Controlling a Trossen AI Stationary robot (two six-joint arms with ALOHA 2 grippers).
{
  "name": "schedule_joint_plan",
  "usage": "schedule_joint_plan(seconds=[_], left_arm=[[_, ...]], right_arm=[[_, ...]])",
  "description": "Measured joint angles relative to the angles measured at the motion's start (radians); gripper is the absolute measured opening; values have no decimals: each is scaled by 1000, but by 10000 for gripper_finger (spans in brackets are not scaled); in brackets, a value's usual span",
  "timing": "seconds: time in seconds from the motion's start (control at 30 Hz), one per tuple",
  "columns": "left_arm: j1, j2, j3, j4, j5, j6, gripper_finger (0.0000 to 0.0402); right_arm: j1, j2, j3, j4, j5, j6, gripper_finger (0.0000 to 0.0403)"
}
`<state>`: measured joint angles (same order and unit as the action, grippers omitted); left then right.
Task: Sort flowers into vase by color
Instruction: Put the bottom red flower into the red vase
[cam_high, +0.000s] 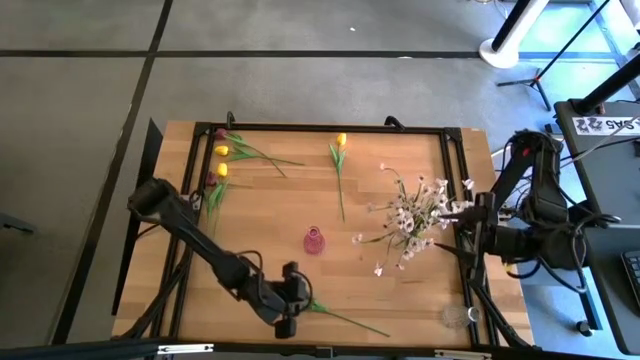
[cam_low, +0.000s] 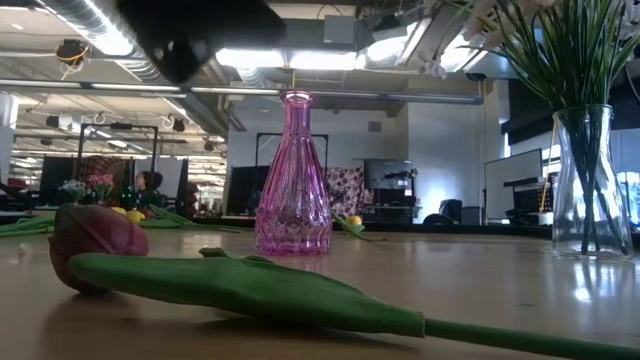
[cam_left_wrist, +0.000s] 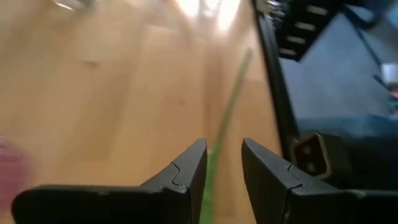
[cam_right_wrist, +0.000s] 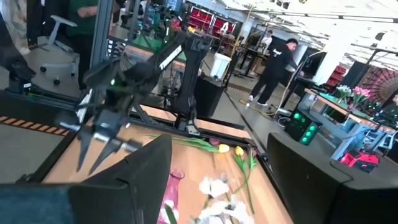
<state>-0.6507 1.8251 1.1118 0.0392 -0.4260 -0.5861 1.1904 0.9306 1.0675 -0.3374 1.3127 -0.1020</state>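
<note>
The left gripper (cam_left_wrist: 224, 163) hangs low over the table (cam_high: 400, 290), jaws apart, with a red tulip's stem (cam_left_wrist: 231, 99) lying below them. The right gripper (cam_high: 468, 212), jaws apart, waits beside the white flowers (cam_high: 412, 215).

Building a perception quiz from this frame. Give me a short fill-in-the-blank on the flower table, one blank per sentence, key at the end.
1. The vase standing at the middle of the table is ____ in colour.
2. The left gripper is open, with the stem of the ____ tulip lying below its fingers.
3. The single flower lying apart at the far middle is ____.
4. The clear vase holds the ____ sprays.

Missing words: pink; maroon; yellow; white-pink
</note>
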Motion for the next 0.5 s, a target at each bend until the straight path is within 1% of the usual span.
schedule_joint_plan(seconds=[0.07, 0.17, 0.3, 0.43, 0.5], left_arm=[[-1, 47, 0, 55, 29, 16, 97], [12, 109, 0, 101, 45, 18, 97], [34, 172, 0, 136, 81, 18, 97], [56, 213, 0, 141, 119, 25, 97], [66, 222, 0, 138, 129, 45, 97]], right_arm=[[0, 25, 16, 0, -1, 5, 264], [0, 62, 31, 1, -1, 29, 264], [-9, 119, 33, 69, -8, 43, 264], [-29, 180, 33, 118, -49, 51, 264], [-49, 214, 33, 129, -78, 80, 264]])
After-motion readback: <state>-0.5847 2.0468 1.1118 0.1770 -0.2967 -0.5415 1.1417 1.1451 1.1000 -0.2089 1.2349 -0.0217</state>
